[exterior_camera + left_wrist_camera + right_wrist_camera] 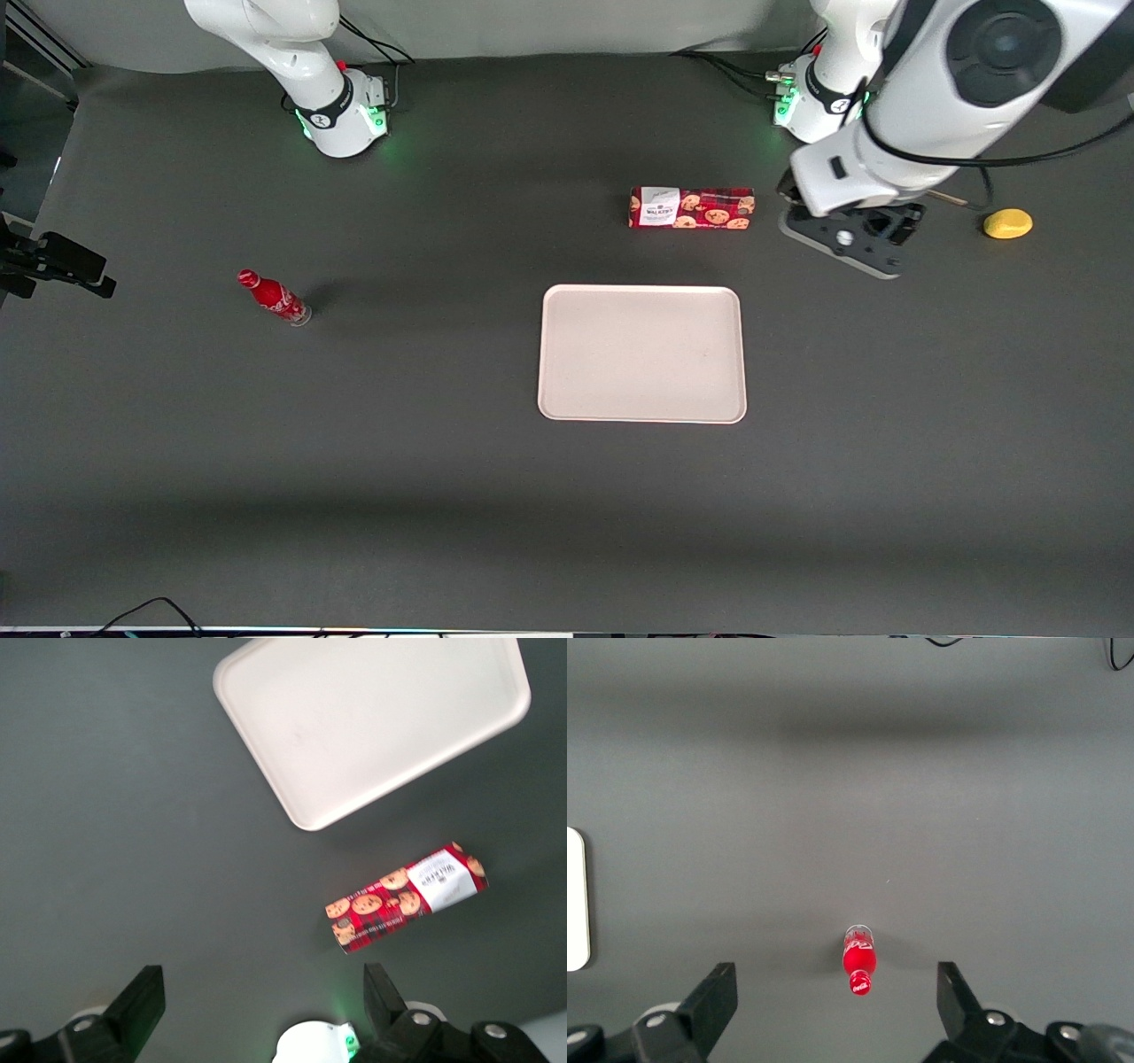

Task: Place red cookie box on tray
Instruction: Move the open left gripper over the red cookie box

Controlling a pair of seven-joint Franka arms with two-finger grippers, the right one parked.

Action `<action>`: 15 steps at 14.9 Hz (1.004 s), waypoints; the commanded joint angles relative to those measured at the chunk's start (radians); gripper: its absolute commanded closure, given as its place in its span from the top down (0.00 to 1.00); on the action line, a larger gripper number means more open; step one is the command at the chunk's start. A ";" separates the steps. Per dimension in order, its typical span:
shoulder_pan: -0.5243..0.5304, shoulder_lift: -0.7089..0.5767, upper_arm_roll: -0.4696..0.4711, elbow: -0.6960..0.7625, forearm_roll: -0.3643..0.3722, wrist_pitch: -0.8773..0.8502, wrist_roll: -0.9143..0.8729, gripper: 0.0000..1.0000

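A dark grey table is seen from above. The box [692, 208] lies flat on its long side, its white label panel toward the parked arm's end. The tray [642, 353], pale cream with rounded corners, sits nearer to the front camera than the box, apart from it, with nothing on it. The gripper [855, 237] is held above the table just beside the box, toward the working arm's end, and touches nothing. In the wrist view its two fingers [142, 997] are seen spread wide apart, with table and part of a white arm base between them. A yellow object [1007, 223] lies near the working arm's end. A bottle [274, 298] stands toward the parked arm's end, well apart from the tray.
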 commanded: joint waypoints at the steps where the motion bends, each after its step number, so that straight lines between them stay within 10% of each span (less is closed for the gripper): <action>1: 0.003 -0.031 -0.055 -0.086 0.002 0.010 0.118 1.00; 9: -0.022 -0.276 -0.165 -0.480 -0.010 0.337 0.393 1.00; 15: -0.101 -0.436 -0.176 -0.779 -0.150 0.610 0.531 1.00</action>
